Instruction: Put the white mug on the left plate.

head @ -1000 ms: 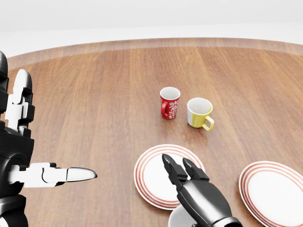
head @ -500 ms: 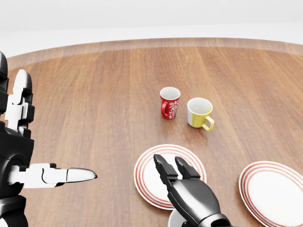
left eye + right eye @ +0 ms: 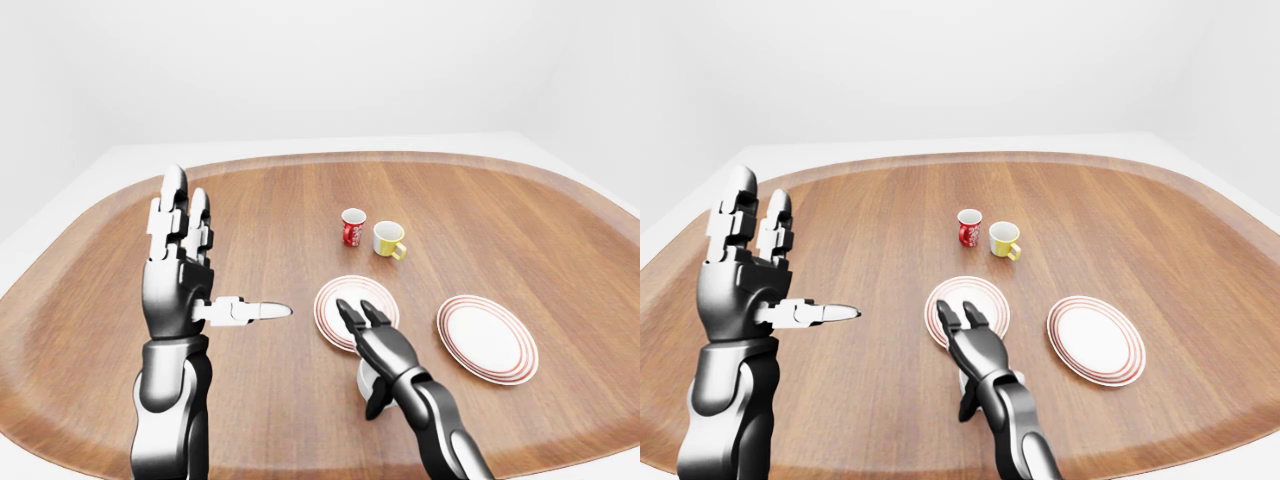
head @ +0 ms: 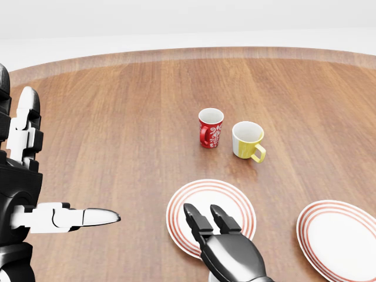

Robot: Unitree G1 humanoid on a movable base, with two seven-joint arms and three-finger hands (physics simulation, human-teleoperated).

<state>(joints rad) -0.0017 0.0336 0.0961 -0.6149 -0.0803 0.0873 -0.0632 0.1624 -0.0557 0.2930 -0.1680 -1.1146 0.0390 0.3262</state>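
Red mug (image 4: 210, 127), yellow mug (image 4: 248, 140), right plate (image 4: 340, 238).

A smooth, satin wood-grain table (image 3: 250, 210) carries glossy, ceramic-looking plates (image 3: 487, 338). The right hand (image 3: 378, 340) shows shiny dark metal; the left hand (image 3: 180, 270) adds matt white segments.

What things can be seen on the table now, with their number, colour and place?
table: one, brown wood, fills the views.
red mug: one, red with white pattern, centre of head view.
yellow mug: one, yellow and white, right of the red mug.
left plate: one, white with red rings, below the mugs.
right plate: one, same colours, at the right.
white mug: one, white, below the left plate, mostly hidden under the right hand.
left hand: raised, fingers spread, empty.
right hand: fingers open over the white mug.
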